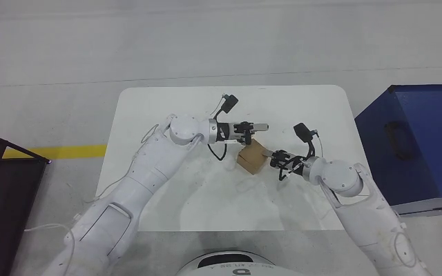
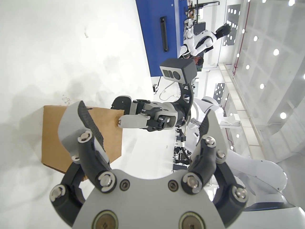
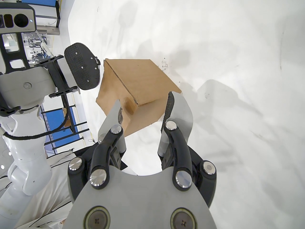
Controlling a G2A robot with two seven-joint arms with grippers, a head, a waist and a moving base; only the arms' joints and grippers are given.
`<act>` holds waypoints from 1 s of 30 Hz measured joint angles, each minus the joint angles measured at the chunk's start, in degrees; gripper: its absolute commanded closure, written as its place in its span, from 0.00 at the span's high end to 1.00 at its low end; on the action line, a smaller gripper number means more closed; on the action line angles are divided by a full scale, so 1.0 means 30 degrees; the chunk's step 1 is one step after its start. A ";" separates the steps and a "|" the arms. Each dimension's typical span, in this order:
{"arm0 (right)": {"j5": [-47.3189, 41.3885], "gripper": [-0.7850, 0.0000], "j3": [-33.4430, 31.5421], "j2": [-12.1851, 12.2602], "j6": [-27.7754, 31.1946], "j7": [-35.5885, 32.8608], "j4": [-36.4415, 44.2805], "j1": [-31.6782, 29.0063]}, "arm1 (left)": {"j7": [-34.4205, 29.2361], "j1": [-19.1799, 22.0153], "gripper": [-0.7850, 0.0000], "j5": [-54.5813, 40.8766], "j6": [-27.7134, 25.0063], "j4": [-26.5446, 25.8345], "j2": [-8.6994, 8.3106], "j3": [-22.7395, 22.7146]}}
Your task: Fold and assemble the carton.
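A small brown carton point(image 1: 253, 158), folded into a box shape, rests near the middle of the white table point(image 1: 159, 110). My right gripper point(image 1: 276, 160) is at its right side. In the right wrist view that gripper point(image 3: 144, 100) is open, its fingers straddling the near corner of the carton point(image 3: 140, 84). The left wrist view shows one right fingertip point(image 2: 120, 121) touching the carton point(image 2: 52, 134). My left gripper point(image 1: 262, 127) hangs open just behind the carton with nothing between its fingers point(image 2: 82, 117). One of its pads point(image 3: 82, 70) is close to the carton's far side.
A blue cabinet point(image 1: 407, 148) stands off the table's right edge, and a black frame point(image 1: 17, 179) off its left. The table has free room in front of and behind the carton.
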State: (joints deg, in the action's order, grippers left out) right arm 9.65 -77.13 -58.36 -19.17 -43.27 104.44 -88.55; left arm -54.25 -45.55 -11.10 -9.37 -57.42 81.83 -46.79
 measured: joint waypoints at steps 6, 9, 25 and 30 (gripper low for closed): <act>0.0303 0.50 -0.0179 0.0062 -0.0247 -0.0211 0.0145 0.0021 | 0.0198 -0.0162 1.00 -0.0211 -0.0052 -0.0139 -0.0214 -0.0767; 0.0624 0.55 -0.0028 0.0080 -0.0466 -0.0449 0.0233 0.0182 | 0.0301 -0.0395 1.00 -0.0497 -0.0072 -0.0315 -0.0370 -0.1314; 0.2510 0.59 0.1849 0.0018 -0.2010 -0.1951 -0.0008 0.1811 | 0.0660 -0.2564 1.00 -0.0899 0.0221 -0.2155 -0.1420 -0.4240; 0.2687 0.61 0.1892 0.0026 -0.2160 -0.1992 0.0161 0.1958 | 0.0744 -0.2892 1.00 -0.0840 0.0395 -0.2656 -0.1528 -0.4411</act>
State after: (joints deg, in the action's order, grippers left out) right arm 17.72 -71.45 -58.28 -25.65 -49.24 104.92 -82.68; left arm -52.02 -54.22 -13.63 -8.18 -65.39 77.24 -60.03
